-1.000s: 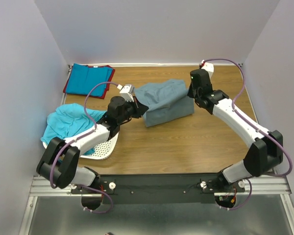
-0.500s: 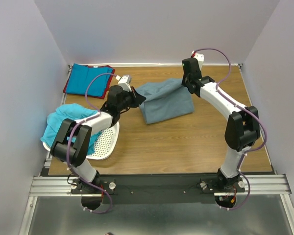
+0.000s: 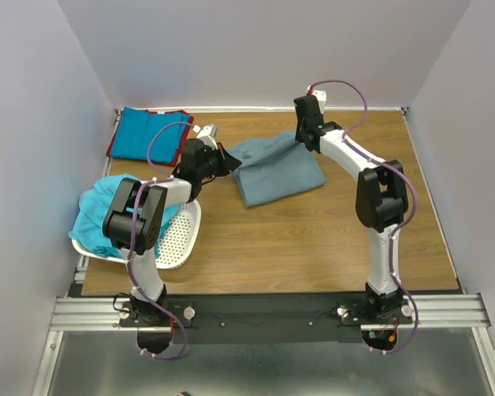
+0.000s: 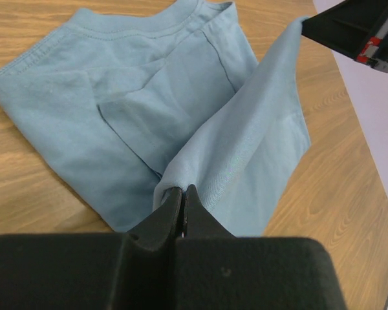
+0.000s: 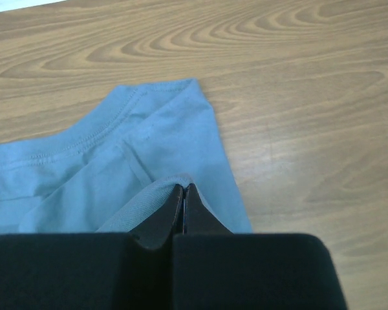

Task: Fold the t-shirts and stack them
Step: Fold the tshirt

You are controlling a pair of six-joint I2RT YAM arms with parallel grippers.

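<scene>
The dusty grey-blue t-shirt [image 3: 276,169] lies partly folded on the wooden table, its collar toward the back. My left gripper [image 3: 231,162] is shut on its hem at the left corner, and the pinched cloth [image 4: 246,129] rises from the jaws [image 4: 182,191]. My right gripper [image 3: 302,137] is shut on the other corner; the wrist view shows a fold of the shirt [image 5: 116,174] clamped at its tips [image 5: 183,188]. A folded bright blue t-shirt [image 3: 148,134] lies on a red one [image 3: 110,151] at the back left. A turquoise t-shirt [image 3: 107,210] is heaped in the basket.
The white perforated basket [image 3: 180,238] stands at the left near edge, beside the left arm. Grey walls close in the table at the back and both sides. Bare wood [image 3: 313,239] stretches between the grey-blue shirt and the arm bases.
Both grippers have carried the shirt's raised edge toward the back of the table. The shirt has gone from a tall draped fold to lying lower and flatter.
</scene>
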